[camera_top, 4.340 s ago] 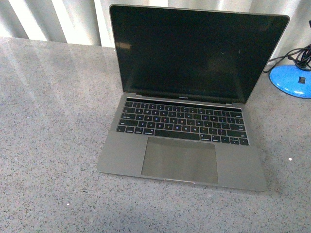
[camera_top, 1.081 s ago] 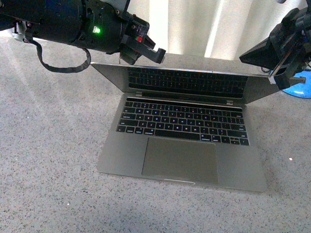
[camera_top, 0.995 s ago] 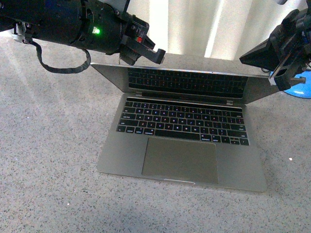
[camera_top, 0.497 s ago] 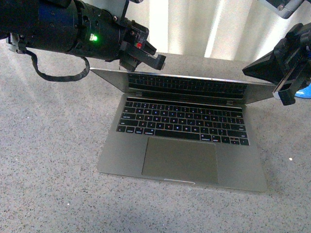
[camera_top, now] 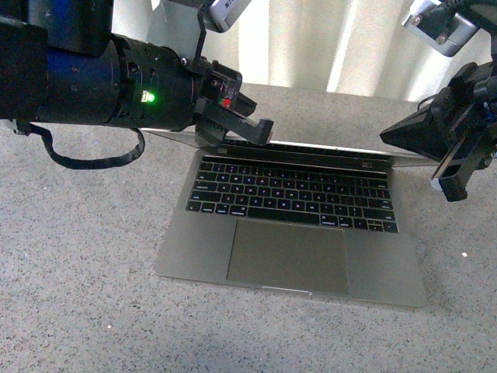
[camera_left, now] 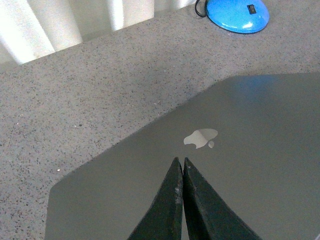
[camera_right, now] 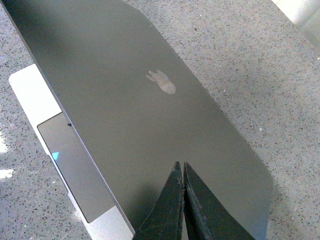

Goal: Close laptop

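The space-grey laptop point(camera_top: 291, 237) lies on the speckled table with its lid only partly closed, tilted forward with its edge still high above the black keys. My left gripper point(camera_top: 260, 130) is shut and presses on the lid's left part. My right gripper point(camera_top: 449, 185) is shut at the lid's right corner. In the left wrist view the shut gripper point(camera_left: 180, 161) rests on the grey lid point(camera_left: 250, 160) just below the pale apple logo point(camera_left: 201, 138). In the right wrist view the shut gripper point(camera_right: 179, 164) rests on the lid point(camera_right: 115, 85), with the trackpad point(camera_right: 75, 170) showing beyond its edge.
A blue round lamp base point(camera_left: 236, 13) with a black cord stands on the table behind the laptop's right side. Pale curtains point(camera_top: 326, 43) hang along the table's back edge. Grey speckled tabletop point(camera_top: 78, 256) surrounds the laptop.
The lid has swung down from open to about halfway, still well above the keyboard. Both arms came in behind it and moved down and forward with it; in the last half second it dropped further.
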